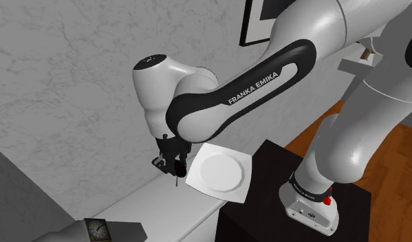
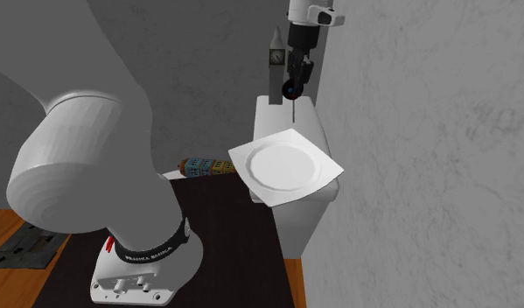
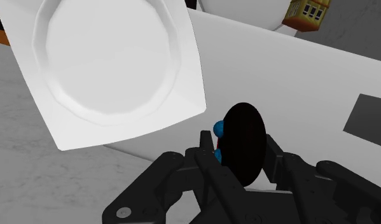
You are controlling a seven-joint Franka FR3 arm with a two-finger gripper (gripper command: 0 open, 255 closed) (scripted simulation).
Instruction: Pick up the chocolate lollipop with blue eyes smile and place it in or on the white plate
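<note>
Clock (image 1: 95,228) at the shoulder view's far left, on the white ledge (image 1: 163,206); next we see the gripper (image 1: 170,163), fingers clasped on the dark, blue-eyed lollipop (image 3: 241,143), held over the ledge; just right, the square white plate (image 1: 221,172); then the black stand (image 1: 259,213)

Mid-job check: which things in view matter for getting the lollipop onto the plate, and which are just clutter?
For the job: dark lollipop with blue eyes, clasped in the gripper; white plate, nothing on it.
Lying about: small clock; colourful patterned oblong; framed picture.
</note>
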